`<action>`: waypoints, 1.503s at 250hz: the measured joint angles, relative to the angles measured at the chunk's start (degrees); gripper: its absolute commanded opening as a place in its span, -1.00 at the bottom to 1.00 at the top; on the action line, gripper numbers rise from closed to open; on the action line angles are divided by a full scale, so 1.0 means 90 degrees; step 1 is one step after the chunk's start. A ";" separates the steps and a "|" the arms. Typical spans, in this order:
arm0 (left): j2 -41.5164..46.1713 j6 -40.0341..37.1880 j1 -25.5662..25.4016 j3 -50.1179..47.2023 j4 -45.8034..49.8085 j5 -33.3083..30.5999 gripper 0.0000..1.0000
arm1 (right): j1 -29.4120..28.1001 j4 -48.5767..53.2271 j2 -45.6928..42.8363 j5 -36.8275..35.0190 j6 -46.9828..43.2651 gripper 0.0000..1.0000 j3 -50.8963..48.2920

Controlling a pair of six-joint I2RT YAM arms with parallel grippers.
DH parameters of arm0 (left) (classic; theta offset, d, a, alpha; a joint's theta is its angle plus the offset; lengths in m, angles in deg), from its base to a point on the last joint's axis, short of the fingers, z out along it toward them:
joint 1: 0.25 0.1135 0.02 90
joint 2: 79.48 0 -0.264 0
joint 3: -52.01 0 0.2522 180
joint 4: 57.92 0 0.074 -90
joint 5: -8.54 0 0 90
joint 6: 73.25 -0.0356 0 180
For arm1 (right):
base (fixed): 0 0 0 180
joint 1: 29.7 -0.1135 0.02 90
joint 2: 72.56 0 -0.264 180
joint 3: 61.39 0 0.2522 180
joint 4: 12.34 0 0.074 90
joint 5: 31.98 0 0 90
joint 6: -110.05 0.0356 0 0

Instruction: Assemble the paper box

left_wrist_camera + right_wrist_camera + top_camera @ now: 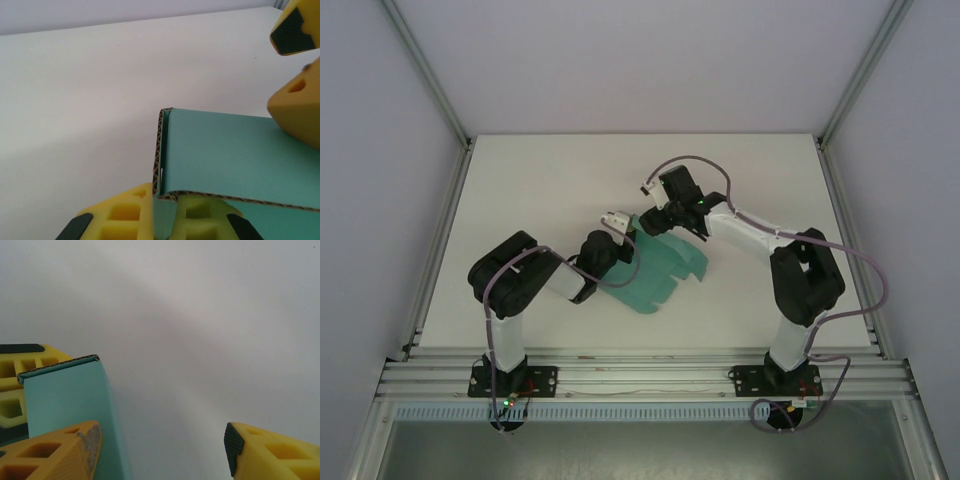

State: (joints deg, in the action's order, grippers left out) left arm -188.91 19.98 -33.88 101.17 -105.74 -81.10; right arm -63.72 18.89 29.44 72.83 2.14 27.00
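"Where is the paper box lying?"

"It's resting on the white table, between the two arms. Most of the teal card is lying flat, and the far end is standing up as a doubled-over wall."

"What's the left gripper doing with it?"

"It's pinching that raised wall at its corner. The jaws are closed right down, and the card is sitting squeezed between the yellow fingers. The wavy cut edge is showing just above them."

"And the right gripper?"

"That one is hanging at the same raised end of the box, facing the left one across the wall. Its jaws are gaping wide and gripping nothing. One finger is sitting just in front of the teal panel, and I can't tell whether it's touching the card. The other finger is hovering over bare table, well apart from the box."

"So only one of them is holding it?"

"Yes, the left one is clamping the card, and the right one is standing open beside it."
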 measured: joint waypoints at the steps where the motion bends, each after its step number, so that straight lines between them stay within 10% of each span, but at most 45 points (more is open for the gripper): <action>1: 0.0000 0.0000 0.0000 -0.0002 0.0000 0.0002 -0.80 | 0.0000 -0.0002 -0.0005 0.0000 0.0007 0.34 -0.0005; 31: -0.0010 0.0126 0.0002 -0.0085 0.0175 0.0053 -0.32 | -0.0007 -0.0007 -0.0041 0.0002 0.0163 0.33 -0.0068; 182: 0.0248 0.0610 0.0481 0.0053 0.0967 0.1022 -0.26 | -0.0007 0.0007 -0.0051 0.0075 0.0131 0.33 -0.0080; 261: -0.0109 0.0466 0.0576 0.0646 0.1059 0.1756 -1.00 | 0.0019 0.0053 -0.0053 0.0066 0.0075 0.32 -0.0041; 376: 0.0362 0.1071 0.0590 0.0342 0.1460 0.1426 -1.00 | 0.0131 0.0449 -0.1338 -0.0017 0.0945 0.79 -0.0792</action>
State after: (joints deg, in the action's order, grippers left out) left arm -185.65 29.62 -28.57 104.25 -92.61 -68.27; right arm -62.54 22.94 17.39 72.67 10.64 19.88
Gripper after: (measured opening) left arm 0.066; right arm 0.869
